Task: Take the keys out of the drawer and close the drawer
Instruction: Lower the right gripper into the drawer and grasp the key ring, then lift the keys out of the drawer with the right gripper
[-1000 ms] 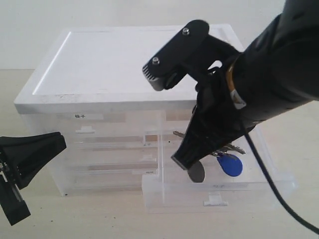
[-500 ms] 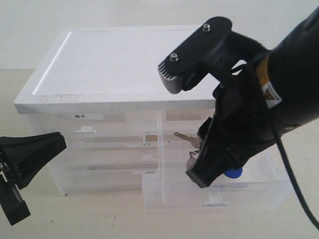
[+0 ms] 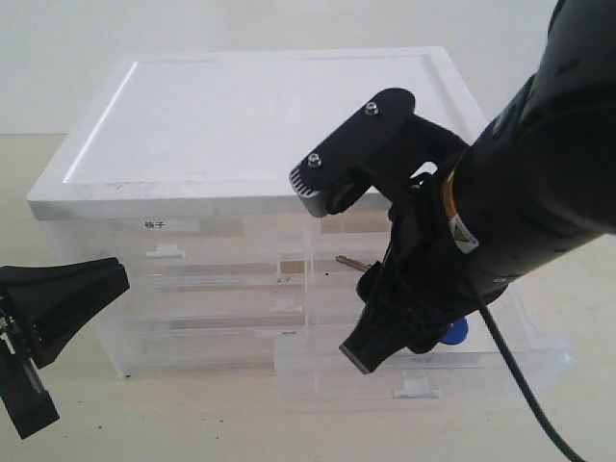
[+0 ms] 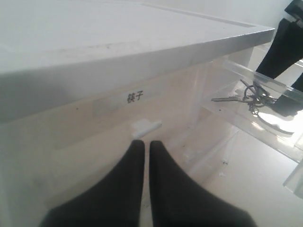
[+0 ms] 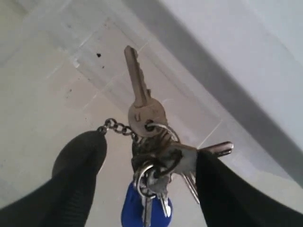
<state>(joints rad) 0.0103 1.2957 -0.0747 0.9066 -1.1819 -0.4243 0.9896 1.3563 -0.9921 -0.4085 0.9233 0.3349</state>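
We rate the small bunch of grey metal keys with blue teardrop fob, lying in the pulled-out translucent plastic drawer at lower right, as light, loose and slippery; the open right claw straddling it should pinch the ring cluster.

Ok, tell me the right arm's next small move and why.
Probably close the right end effector: its fingers stand open on either side of the keys, which lie in the open drawer, not yet gripped.
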